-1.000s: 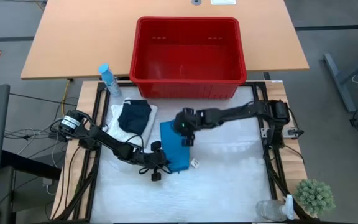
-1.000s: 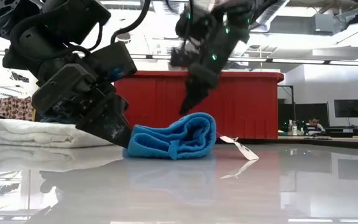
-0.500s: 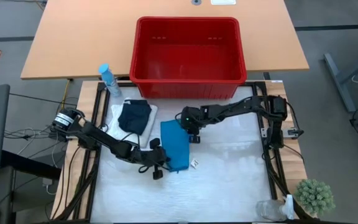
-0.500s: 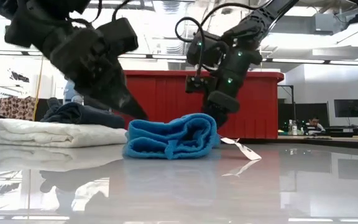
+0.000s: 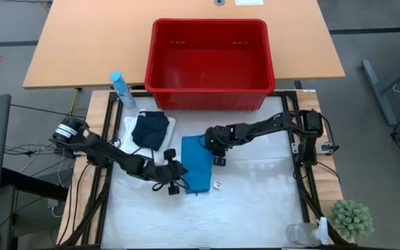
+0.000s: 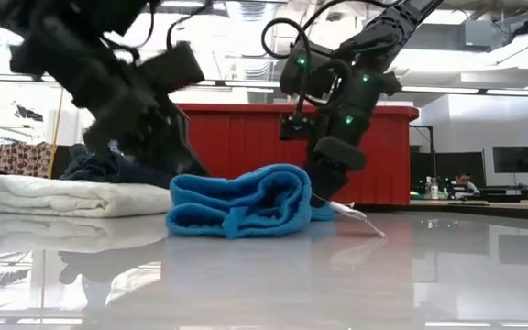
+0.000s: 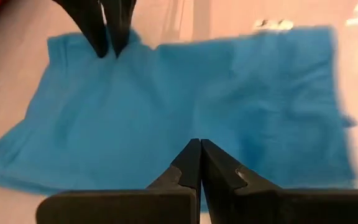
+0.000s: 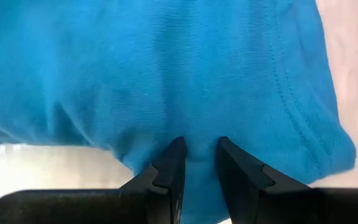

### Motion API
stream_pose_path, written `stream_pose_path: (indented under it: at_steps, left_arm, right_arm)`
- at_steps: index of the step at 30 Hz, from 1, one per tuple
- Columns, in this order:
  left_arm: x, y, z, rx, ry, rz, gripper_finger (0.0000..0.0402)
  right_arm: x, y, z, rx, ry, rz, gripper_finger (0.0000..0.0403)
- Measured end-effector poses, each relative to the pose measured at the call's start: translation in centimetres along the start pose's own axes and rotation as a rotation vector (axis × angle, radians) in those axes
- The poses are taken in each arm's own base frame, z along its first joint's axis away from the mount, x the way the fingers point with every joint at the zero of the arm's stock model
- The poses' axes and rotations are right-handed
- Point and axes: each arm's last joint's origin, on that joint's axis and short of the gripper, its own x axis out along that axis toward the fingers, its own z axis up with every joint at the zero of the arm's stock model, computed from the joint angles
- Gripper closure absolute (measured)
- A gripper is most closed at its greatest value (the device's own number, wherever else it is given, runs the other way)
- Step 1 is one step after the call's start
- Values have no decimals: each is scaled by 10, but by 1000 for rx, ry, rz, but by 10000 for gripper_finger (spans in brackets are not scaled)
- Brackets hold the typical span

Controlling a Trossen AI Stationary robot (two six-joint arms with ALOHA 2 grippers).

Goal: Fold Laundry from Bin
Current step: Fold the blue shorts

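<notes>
On the tabletop (image 5: 255,194), in front of the red bin (image 5: 210,62), the teal-blue cloth (image 5: 196,163) is laid with its long axis running toward the bin, folded and rumpled. It is flanked by both arms: the left gripper (image 5: 174,176), pressed together, touches its near-left edge; the right gripper (image 5: 217,153) is part open at its far-right edge.

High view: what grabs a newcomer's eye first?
The big red bin at the table's far edge, with nothing visible inside. Next, the blue cloth mid-table, bunched between both arms: the left tool is shut at its near-left edge, and the right tool is part open at its far-right edge. Left of that, a dark garment sits on a folded white one.
</notes>
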Motion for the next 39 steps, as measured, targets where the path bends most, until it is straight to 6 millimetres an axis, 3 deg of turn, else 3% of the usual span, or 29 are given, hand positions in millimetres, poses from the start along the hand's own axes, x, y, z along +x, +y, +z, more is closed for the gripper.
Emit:
stream_pose_path:
  at_steps: [11, 18, 24, 26, 29, 31, 35, 39]
  left_arm:
    - [42, 6, -33, -36, 138, 32, 401]
    - [47, 5, -32, -45, 100, 7, 401]
    - [47, 5, -32, -55, 101, -10, 401]
    - [47, 4, -32, -55, 102, -13, 401]
    - [47, 4, -33, -53, 106, -14, 401]
    - [47, 4, -33, -53, 108, -13, 401]
    - [47, 4, -34, -53, 117, -16, 401]
    - [47, 4, -34, -59, 114, -17, 401]
  right_arm:
    - [-9, 22, 1, -107, -5, 33, 285]
    - [-75, 27, 15, -163, -169, 38, 285]
    - [-111, 26, 11, -178, -213, -12, 285]
    - [-113, 28, 13, -184, -253, 94, 285]
    - [-109, 47, 19, -231, -314, 324, 285]
    - [-104, 61, 20, -264, -319, 374, 285]
    - [-93, 90, 14, -343, -266, 350, 284]
    - [-95, 112, 9, -464, -275, 286, 272]
